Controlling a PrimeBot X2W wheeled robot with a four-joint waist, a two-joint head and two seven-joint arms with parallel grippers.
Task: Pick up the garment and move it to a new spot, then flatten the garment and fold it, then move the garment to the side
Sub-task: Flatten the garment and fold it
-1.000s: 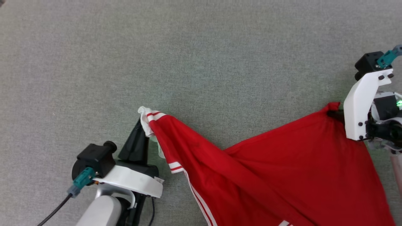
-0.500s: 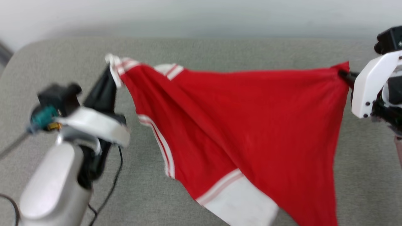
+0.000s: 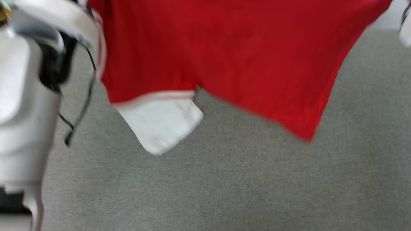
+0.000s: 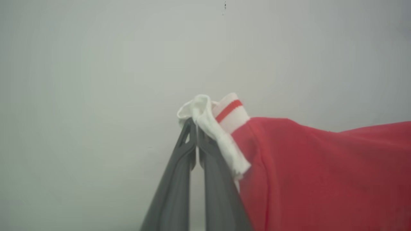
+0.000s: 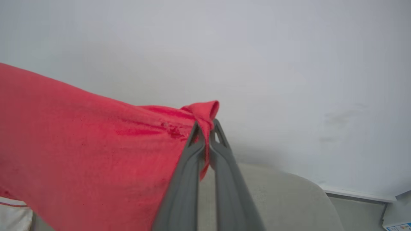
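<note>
The red garment (image 3: 224, 57) hangs stretched in the air above the grey surface (image 3: 224, 186), one white sleeve (image 3: 160, 123) dangling below its left part. My left gripper (image 4: 196, 123) is shut on a white, red-striped edge of the garment (image 4: 305, 173). Pinched on a red corner of the garment (image 5: 96, 150) is my shut right gripper (image 5: 205, 126). In the head view my pale left forearm (image 3: 22, 96) fills the left edge, and a sliver of the right arm (image 3: 405, 29) shows at the top right.
A plain pale wall (image 5: 289, 64) stands behind the held cloth. The grey surface has a rounded far corner (image 5: 289, 199). A black cable (image 3: 80, 109) hangs beside my left forearm.
Both arms have lifted the garment off the surface and spread it wide between them. The head camera has shifted, and the picture is blurred with motion.
</note>
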